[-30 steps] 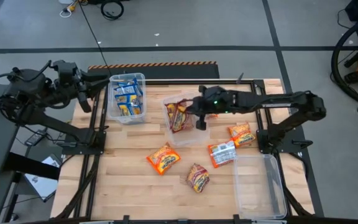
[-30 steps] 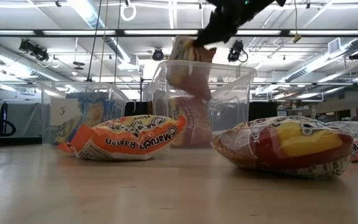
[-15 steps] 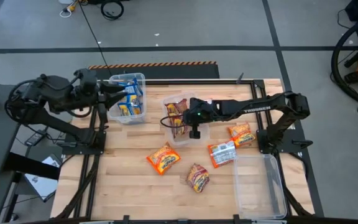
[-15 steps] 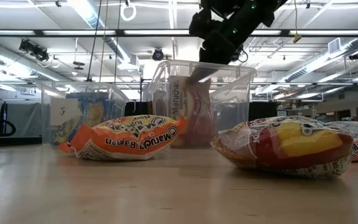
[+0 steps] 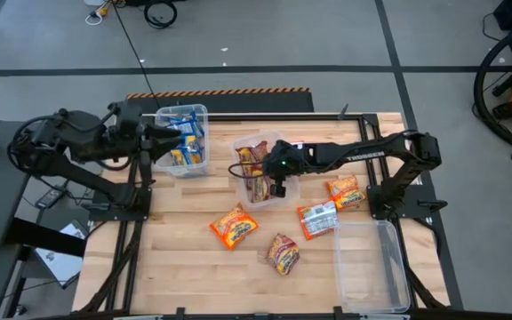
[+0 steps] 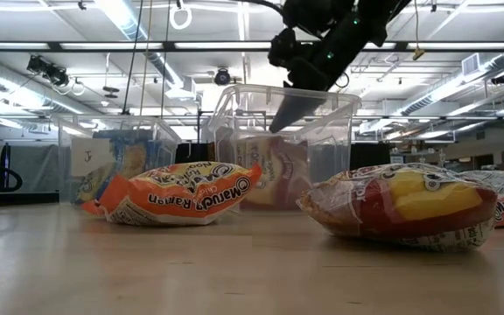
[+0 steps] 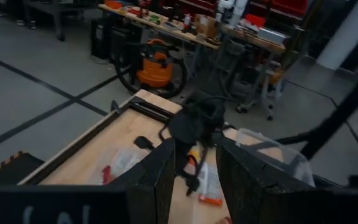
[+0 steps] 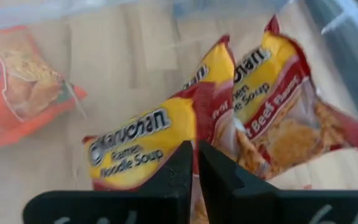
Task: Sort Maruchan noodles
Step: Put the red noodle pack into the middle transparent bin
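High view: the right arm reaches across the table (image 5: 185, 267), its right gripper (image 5: 278, 184) over the middle clear bin (image 5: 240, 197) holding dark red-and-yellow Maruchan packets (image 5: 254, 169). The left gripper (image 5: 154, 142) sits beside the blue-packet bin (image 5: 204, 113).

Low view: the right gripper points down into the bin.

Left wrist view: jaws parted, empty.

Right wrist view: jaws nearly together above the packets; whether released, I cannot tell.
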`<state>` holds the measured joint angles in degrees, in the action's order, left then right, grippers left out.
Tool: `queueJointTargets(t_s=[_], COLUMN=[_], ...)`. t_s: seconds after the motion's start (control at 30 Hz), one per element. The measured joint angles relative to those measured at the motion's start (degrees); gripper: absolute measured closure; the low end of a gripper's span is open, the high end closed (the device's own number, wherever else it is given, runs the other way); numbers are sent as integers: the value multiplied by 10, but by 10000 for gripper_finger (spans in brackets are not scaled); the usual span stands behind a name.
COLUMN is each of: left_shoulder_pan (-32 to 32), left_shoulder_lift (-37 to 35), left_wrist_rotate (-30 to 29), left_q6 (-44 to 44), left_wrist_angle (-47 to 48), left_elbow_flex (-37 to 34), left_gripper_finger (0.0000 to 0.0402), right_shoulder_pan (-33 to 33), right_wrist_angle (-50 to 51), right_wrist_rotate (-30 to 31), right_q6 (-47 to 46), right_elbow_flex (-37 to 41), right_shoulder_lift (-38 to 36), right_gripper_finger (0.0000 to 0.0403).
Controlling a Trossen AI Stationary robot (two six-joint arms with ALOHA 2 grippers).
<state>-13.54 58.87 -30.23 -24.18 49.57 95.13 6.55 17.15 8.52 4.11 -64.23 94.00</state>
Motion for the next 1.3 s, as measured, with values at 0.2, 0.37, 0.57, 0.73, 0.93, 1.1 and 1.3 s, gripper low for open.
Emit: queueJointTargets(t_s=[0.2,0.37,0.57,0.73,0.93,1.1,1.3], left_shoulder_pan=[-16,-24,-28,-28,-28,-28,-28], left_shoulder_lift=[0,0,7,12,12,11,11], left_wrist_rotate=[-2,-1,-1,1,1,1,3], left_q6=[4,8,18,28,44,71,65], left_wrist_angle=[0,0,1,1,3,12,46], left_elbow_flex=[0,0,0,0,0,0,0], left_gripper_finger=[278,278,278,278,278,278,278], right_shoulder_pan=[-2,-14,-67,-189,-327,-389,-423], right_wrist_angle=[-3,4,-7,-5,15,-31,-21], right_wrist_rotate=[5,2,-69,-79,-1,7,10], right_q6=[22,11,-69,-45,7,32,22], right_elbow_flex=[-10,-32,-43,-43,-42,-42,-99], right_shoulder_lift=[-15,-51,-102,-107,-54,29,127], right_gripper_finger=[344,312,279,275,262,231,172])
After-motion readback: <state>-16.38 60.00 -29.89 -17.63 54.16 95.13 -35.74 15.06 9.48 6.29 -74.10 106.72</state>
